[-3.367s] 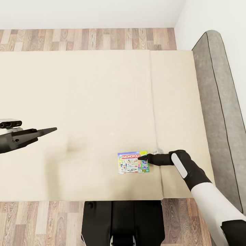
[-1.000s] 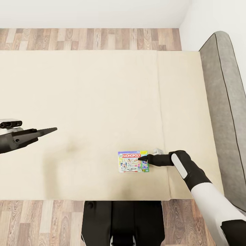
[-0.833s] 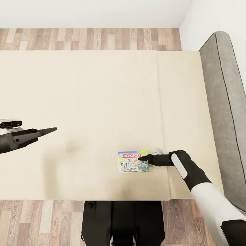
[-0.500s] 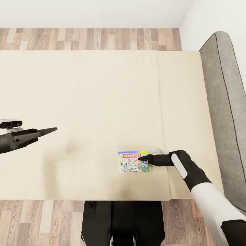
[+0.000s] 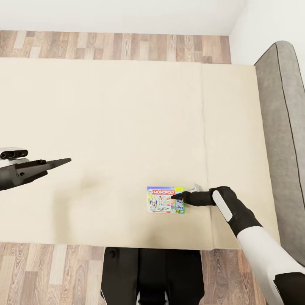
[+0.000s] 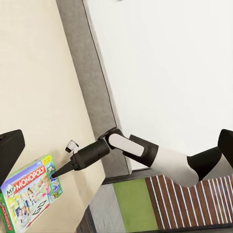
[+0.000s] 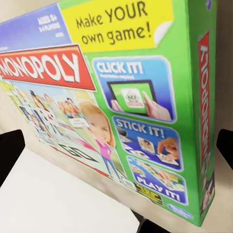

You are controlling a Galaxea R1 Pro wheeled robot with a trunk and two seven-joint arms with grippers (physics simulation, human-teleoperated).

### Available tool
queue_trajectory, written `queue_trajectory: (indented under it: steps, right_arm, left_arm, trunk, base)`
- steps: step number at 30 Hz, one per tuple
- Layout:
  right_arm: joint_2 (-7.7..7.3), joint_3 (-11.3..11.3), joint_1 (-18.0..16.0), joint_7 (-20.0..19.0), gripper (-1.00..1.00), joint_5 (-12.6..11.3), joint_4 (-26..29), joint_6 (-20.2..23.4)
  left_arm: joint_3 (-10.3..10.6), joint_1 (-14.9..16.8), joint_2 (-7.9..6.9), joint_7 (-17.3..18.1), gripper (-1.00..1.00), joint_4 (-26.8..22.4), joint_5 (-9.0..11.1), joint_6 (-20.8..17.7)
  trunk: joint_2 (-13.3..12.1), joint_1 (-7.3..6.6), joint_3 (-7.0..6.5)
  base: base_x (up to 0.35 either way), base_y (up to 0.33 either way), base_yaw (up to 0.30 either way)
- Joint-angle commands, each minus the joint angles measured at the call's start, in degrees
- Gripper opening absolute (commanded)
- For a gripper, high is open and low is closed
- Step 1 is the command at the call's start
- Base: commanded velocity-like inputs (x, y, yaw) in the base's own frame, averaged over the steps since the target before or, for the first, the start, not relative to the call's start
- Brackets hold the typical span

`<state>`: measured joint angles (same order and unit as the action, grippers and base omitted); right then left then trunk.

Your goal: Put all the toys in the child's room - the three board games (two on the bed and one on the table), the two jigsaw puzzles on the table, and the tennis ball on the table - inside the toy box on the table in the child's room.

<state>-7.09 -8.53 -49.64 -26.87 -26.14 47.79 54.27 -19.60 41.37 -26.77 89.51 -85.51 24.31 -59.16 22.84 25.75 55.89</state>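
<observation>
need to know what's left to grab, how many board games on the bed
1: the Monopoly box lies flat near the bed's front edge, at the right gripper's tip. The bed runs past the view's left, so another may be hidden.

A wood plank floor (image 5: 118, 44) in mixed brown and grey tones runs along the far side of the cream-beige mattress (image 5: 127, 127) and shows again along its near edge. White walls (image 5: 127, 12) meet at the far right corner. A padded grey headboard (image 5: 286, 140) with dark piping stands against the right-hand wall, touching the mattress's right end. A thin seam (image 5: 204, 127) crosses the mattress near that end. The light is soft and even.
</observation>
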Motion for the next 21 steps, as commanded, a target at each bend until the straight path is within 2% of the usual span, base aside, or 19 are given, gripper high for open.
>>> queue_trajectory:
  steps: [1,8,21]
  right_arm:
    - [-0.04,-0.10,-0.02,-0.37,1.00,0.30,0.02,0.05]
    - [-0.06,-0.09,-0.02,-0.37,1.00,0.30,0.02,0.05]
    - [-0.20,-0.09,-0.02,-0.37,1.00,0.26,-0.01,-0.01]
  left_arm:
    - [0.01,0.02,-0.02,0.23,1.00,-0.01,-0.05,-0.61]
    - [0.00,0.02,-0.08,0.23,1.00,-0.01,-0.05,-0.61]
    - [0.00,0.02,-0.12,0.23,1.00,-0.01,-0.05,-0.61]
  trunk:
    - [0.09,0.04,0.07]
    - [0.09,0.04,0.08]
    - [0.09,0.04,0.09]
  base:
    - [0.000,0.000,0.020]
    - [0.000,0.029,0.007]
    - [0.000,0.132,0.000]
